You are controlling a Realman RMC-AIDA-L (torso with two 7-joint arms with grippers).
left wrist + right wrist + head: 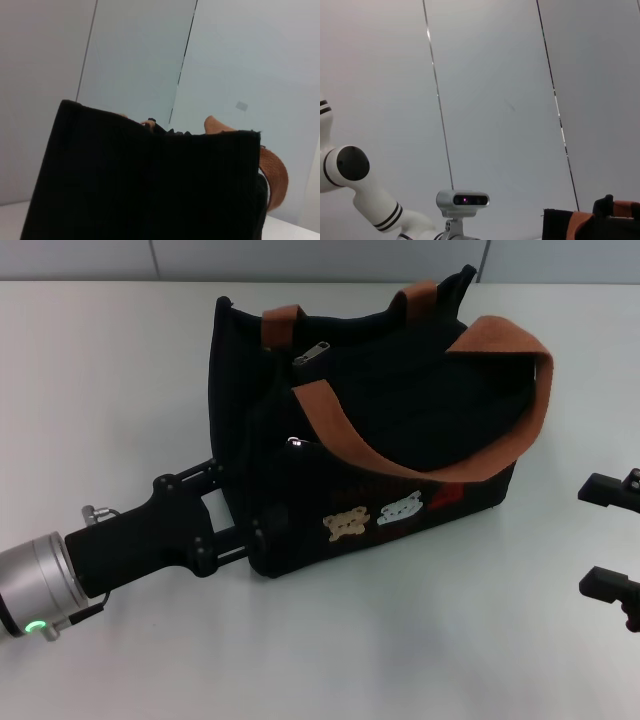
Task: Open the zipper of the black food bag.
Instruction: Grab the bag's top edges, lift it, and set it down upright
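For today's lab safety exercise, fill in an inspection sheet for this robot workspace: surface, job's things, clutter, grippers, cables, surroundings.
Surface: pale table.
Job's things: black food bag stands upright, brown strap handles flopped down; zipper pull tab lies at the top near the bag's left end.
Clutter: nothing seen.
Grippers: left gripper is against the bag's left end wall, fingers spread along it; right gripper sits open to the bag's right, apart from it.
Cables: nothing seen.
Surroundings: grey panelled wall behind; the right wrist view shows the left arm's wrist camera and a white arm segment.
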